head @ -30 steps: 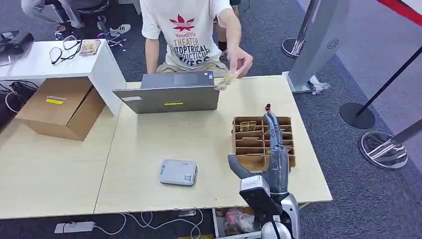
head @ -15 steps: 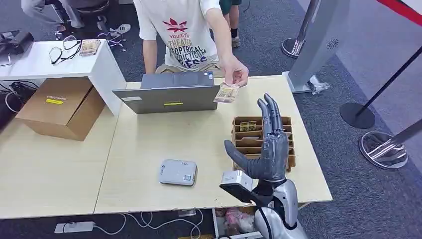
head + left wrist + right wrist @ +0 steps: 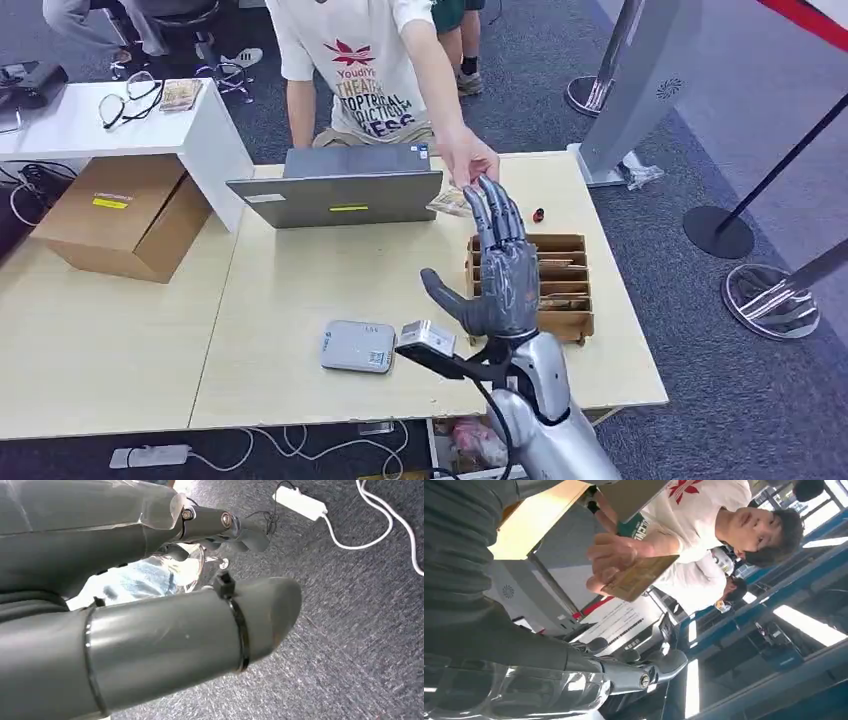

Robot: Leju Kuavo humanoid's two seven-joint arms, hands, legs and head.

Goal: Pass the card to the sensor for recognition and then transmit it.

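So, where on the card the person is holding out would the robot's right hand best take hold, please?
Probably the free end of the card, the half sticking out past the person's hand. That hand pinches one end, leaving the other bare. The right hand, fingers spread and empty, is raised just in front of it, so coming from the robot's side, thumb against one flat face and fingers against the other, looks best.

Card [image 3: 449,203]: thin, tan/gold w/ printed pattern, pinched in a person's hand [image 3: 467,160] above the desk [image 3: 300,290] nr its far edge, just right of the laptop, tilted. Sensor [image 3: 357,346]: small flat grey box w/ rounded corners, lay flat nr desk's front edge, well apart from card.
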